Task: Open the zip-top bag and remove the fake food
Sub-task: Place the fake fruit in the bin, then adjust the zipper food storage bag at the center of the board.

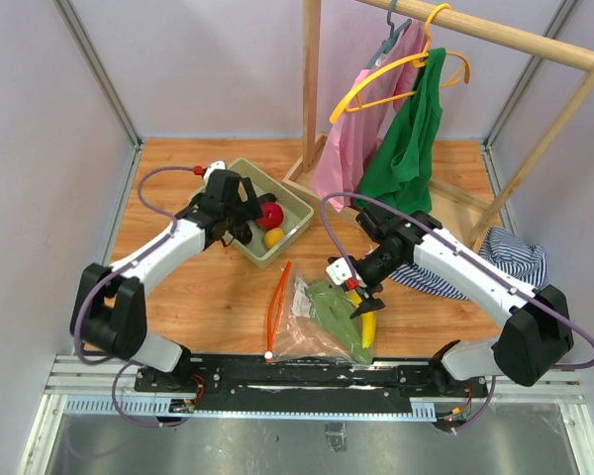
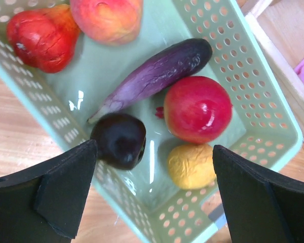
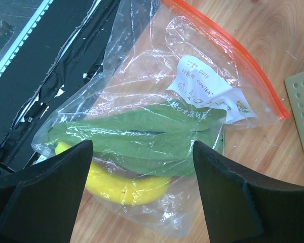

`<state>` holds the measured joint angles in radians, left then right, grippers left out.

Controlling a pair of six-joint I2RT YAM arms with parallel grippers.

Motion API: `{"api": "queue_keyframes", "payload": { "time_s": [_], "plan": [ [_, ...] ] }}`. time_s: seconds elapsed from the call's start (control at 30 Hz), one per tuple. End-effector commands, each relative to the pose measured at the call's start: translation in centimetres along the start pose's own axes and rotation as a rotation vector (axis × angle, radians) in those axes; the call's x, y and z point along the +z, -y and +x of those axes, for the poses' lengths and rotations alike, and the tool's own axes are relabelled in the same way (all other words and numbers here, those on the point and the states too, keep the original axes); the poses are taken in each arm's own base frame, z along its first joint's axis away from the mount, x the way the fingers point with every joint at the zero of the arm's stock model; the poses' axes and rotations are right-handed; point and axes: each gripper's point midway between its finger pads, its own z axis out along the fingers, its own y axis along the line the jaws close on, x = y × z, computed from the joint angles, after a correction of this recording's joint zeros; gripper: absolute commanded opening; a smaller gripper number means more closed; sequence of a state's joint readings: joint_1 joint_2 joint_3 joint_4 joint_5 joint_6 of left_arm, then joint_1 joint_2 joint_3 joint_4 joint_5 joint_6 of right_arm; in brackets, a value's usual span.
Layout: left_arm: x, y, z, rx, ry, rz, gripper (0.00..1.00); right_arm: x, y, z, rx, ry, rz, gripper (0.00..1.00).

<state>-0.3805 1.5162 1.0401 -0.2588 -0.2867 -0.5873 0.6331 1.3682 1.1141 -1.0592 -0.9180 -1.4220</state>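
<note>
Bag (image 1: 312,315) lies mid-way along the table's (image 1: 193,297) near edge, with a banana (image 3: 131,185) inside and bare wood to its left. Right gripper (image 3: 142,149) hangs wide open above it, empty. Left gripper (image 2: 154,149) gapes empty over the basket (image 2: 273,116).

You get bright, even overhead light in all three views, with only soft shadows on the table (image 1: 228,297). White glare spots sit on the red fruit (image 2: 197,109) and streak the basket (image 2: 273,101) floor toward 9 o'clock. The zip-top bag (image 3: 142,101) glints along its wrinkles, yet its label stays sharp.
</note>
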Motion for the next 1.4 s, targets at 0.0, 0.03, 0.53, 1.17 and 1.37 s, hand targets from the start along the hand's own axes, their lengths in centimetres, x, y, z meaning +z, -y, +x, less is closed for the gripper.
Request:
{"api": "queue_keyframes", "payload": {
  "time_s": [0.0,0.03,0.53,1.17,1.37],
  "plan": [
    [-3.6,0.8,-3.2,-0.031,0.151,0.119,0.99,-0.3,-0.1,-0.3,0.012,0.042,0.021,0.81],
    [-4.3,1.1,-3.1,-0.03,0.161,0.157,0.99,-0.2,-0.2,-0.3,0.013,0.049,0.02,0.81],
    [-14.9,4.2,3.8,-0.091,0.15,0.781,0.99,1.1,-2.2,-1.8,-0.097,0.208,-0.036,0.84],
    [-17.4,2.5,10.4,-0.22,0.014,0.947,0.96,6.2,-8.2,-2.3,-0.354,0.005,-0.346,0.75],
    [-17.2,1.9,11.3,-0.243,-0.005,0.938,0.94,8.6,-9.7,-3.6,-0.398,-0.009,-0.408,0.49]
  ]
}}
